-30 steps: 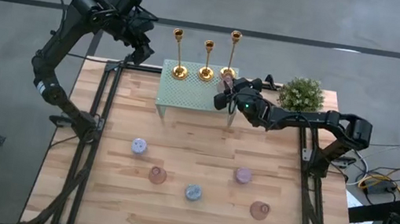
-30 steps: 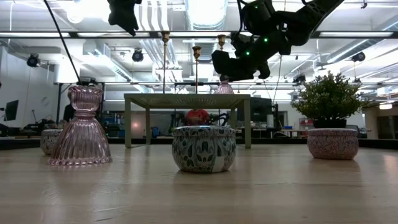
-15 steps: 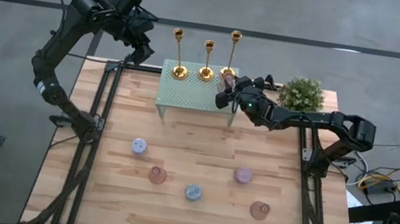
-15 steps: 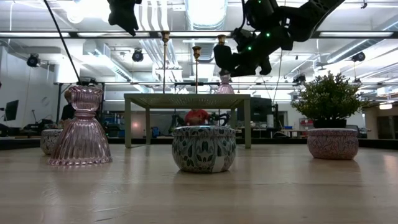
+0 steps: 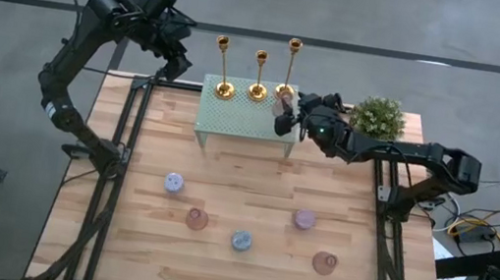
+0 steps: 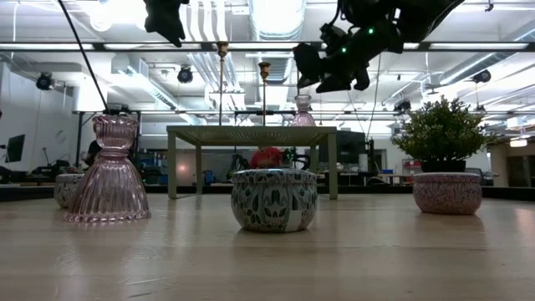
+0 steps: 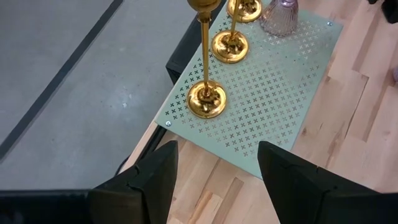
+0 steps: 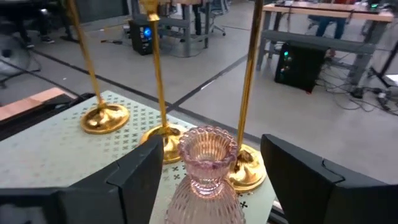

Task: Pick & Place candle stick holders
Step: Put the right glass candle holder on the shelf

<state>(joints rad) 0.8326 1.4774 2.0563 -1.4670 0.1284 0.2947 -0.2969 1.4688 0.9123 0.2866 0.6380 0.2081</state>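
Observation:
Three gold candle stick holders (image 5: 226, 67) (image 5: 260, 74) (image 5: 290, 67) stand upright on their round bases in a row on a pale green perforated stand (image 5: 239, 117) at the table's far middle. A pink ribbed glass holder (image 8: 205, 180) stands on the stand's right end, just in front of the tallest one (image 8: 249, 124). My right gripper (image 5: 295, 115) is open, a little above and to the right of the pink holder; in the low view the gripper (image 6: 313, 75) is clear of it (image 6: 303, 113). My left gripper (image 7: 217, 180) is open and empty, high above the stand's left corner.
A potted plant (image 5: 376, 117) stands at the table's far right, beside my right arm. Several small jars and holders lie across the near half: a lilac one (image 5: 174, 182), pink ones (image 5: 196, 218) (image 5: 324, 262), a patterned tin (image 6: 274, 199).
My right gripper has risen and drawn back a little toward the table's right edge, away from the pink glass holder, which stays standing on the stand. The left arm has kept still.

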